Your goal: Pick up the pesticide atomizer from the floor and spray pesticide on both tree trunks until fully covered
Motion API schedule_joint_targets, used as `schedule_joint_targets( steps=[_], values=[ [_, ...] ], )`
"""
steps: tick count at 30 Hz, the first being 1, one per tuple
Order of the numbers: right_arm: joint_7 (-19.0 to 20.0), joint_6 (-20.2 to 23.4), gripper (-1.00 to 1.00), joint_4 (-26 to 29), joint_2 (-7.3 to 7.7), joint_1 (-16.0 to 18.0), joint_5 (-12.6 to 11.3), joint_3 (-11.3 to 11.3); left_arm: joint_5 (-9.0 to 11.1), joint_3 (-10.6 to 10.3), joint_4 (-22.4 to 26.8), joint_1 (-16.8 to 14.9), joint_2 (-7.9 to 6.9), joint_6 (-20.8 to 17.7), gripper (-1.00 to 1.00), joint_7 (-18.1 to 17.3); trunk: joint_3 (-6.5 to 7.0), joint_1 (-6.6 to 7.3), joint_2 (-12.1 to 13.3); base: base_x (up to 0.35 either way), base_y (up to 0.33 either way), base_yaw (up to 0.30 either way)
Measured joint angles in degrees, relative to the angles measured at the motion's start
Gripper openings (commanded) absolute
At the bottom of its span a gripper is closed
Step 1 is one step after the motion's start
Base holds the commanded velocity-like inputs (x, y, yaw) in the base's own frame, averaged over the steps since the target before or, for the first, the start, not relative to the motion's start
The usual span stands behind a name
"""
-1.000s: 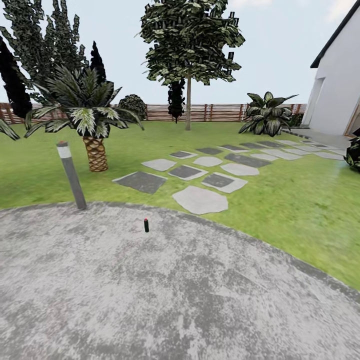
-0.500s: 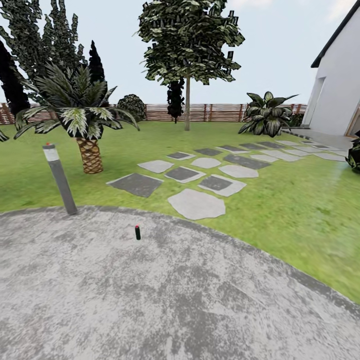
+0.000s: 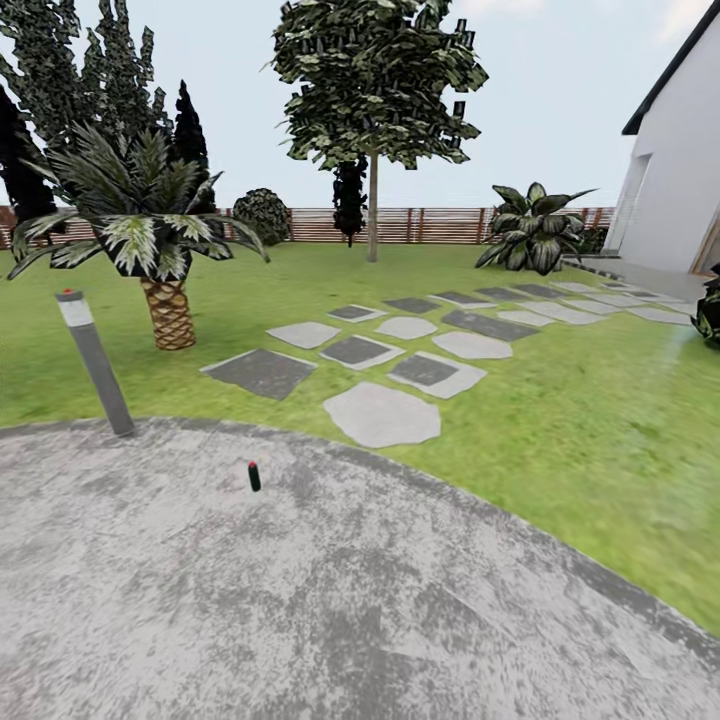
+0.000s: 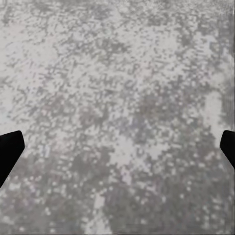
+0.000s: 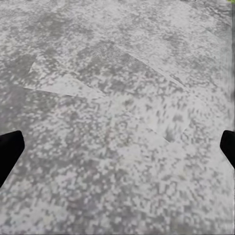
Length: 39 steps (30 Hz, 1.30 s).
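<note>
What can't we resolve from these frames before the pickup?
- Atomizer, head view: too small to show its nozzle, trigger or facing.
- Left claw, left wrist view: just the dark fingertips show at the edges; the rest is cut off. Same for the right claw.
- House, head view: cut off by the right edge.
- Palm, head view: its fronds hide part of the fence.

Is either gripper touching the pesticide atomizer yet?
Apart. The head view shows the atomizer standing alone on grey paving; both wrist views show open fingertips over bare paving.
</note>
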<state>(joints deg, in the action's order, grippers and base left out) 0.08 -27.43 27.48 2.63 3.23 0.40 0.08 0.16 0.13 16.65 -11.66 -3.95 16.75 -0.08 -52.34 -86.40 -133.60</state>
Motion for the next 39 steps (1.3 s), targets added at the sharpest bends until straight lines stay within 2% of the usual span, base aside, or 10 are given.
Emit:
schedule_joint_targets(
  steps=[11,39],
  values=[
    [0.0,-0.01,1.0,-0.02,0.0,0.01,0.0,0.0,0.0,0.02,0.02,0.01,-0.01,-0.01,1.0,0.0,0.0,0.0,0.0,0.169,-0.237,0.174],
    [0.0,-0.01,1.0,-0.02,0.0,0.01,0.01,0.0,0.08,0.03,0.02,0.07,-0.01,0.01,1.0,0.0,0.0,0.0,0.0,0.161,-0.243,0.272]
  ],
)
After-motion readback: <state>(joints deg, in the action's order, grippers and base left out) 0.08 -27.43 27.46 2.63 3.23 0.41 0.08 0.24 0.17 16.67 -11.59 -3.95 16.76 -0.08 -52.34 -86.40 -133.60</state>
